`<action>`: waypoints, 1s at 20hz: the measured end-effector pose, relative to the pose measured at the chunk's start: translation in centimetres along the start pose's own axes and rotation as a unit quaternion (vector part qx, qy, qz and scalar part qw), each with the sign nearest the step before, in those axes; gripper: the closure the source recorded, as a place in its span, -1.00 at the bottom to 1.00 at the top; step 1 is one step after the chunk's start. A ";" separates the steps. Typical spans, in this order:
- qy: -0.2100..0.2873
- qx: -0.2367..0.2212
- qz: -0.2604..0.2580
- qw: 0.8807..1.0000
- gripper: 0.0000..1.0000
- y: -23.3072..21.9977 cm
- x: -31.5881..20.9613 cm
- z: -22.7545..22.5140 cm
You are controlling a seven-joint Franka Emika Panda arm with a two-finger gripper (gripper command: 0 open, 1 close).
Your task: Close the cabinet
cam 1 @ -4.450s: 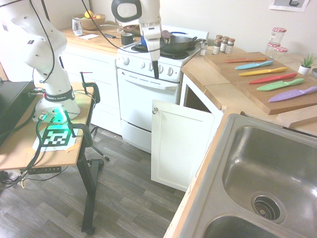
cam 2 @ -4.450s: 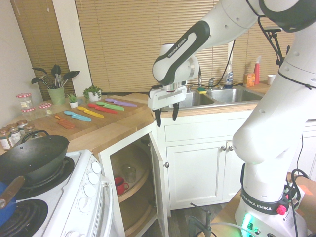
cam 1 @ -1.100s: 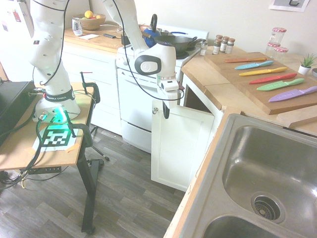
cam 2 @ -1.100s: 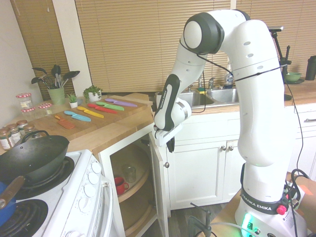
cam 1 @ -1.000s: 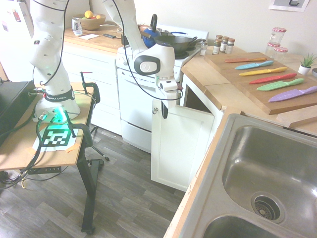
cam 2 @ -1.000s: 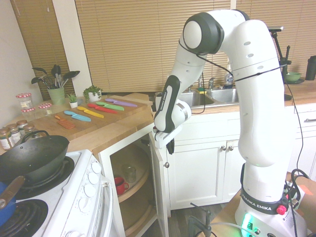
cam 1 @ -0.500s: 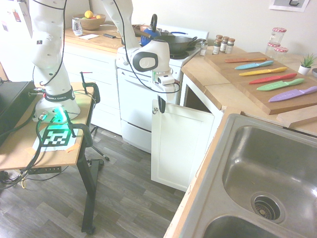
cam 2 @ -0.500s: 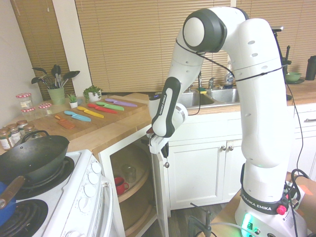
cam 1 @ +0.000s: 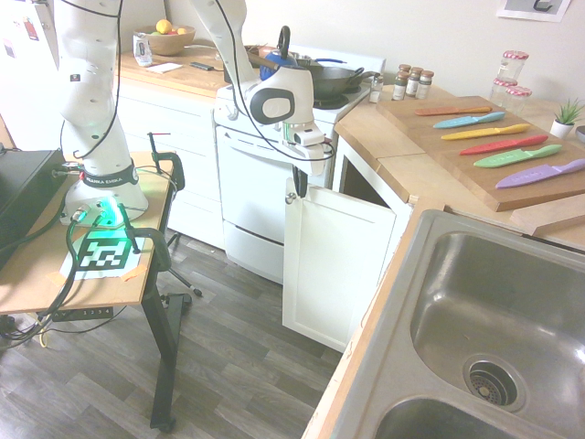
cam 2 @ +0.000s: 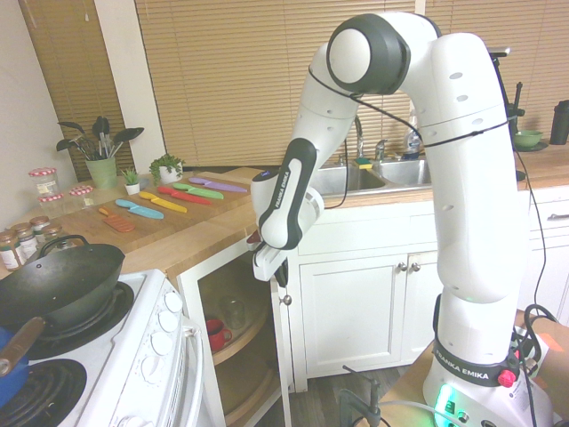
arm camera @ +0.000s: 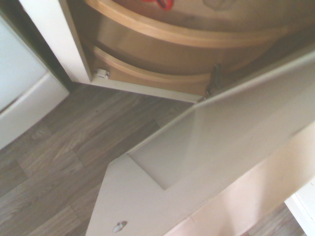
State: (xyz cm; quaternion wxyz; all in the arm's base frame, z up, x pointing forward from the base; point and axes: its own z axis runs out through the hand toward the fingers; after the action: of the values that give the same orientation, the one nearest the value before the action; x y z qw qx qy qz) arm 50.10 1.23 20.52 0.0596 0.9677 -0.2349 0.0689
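The cabinet (cam 1: 361,187) under the butcher-block top stands partly open. Its white recessed-panel door (cam 1: 334,265) angles out into the room, with a small silver knob (cam 1: 290,198) near the top corner. My gripper (cam 1: 299,187) is shut and empty, pointing down against the door's outer face just above the knob. From the other side the gripper (cam 2: 281,275) sits at the door's free edge (cam 2: 282,365). Wooden shelves inside hold a red mug (cam 2: 216,334). The wrist view shows the door panel (arm camera: 211,157), its knob (arm camera: 118,226) and the curved shelves (arm camera: 167,78).
The white oven (cam 1: 251,192) stands right beside the opening, with a wok (cam 1: 324,78) on its stovetop. Coloured knives lie on a board (cam 1: 475,160) above the cabinet. A steel sink (cam 1: 494,311) fills the near right. More white cabinets (cam 2: 356,311) adjoin the door.
The arm came down from above to the door's top corner. In the last second the gripper shifted toward the oven, and the door swung a little further toward the cabinet.
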 end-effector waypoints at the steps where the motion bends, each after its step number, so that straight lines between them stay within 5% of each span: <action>1: 0.000 0.001 -0.002 1.000 1.00 -0.4 0.1 -0.1; 20: -0.014 0.010 0.010 1.000 1.00 -15.8 6.3 -2.9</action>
State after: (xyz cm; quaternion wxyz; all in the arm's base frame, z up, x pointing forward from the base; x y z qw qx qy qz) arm 62.61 12.80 23.08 0.0454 0.9667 -0.2449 0.0579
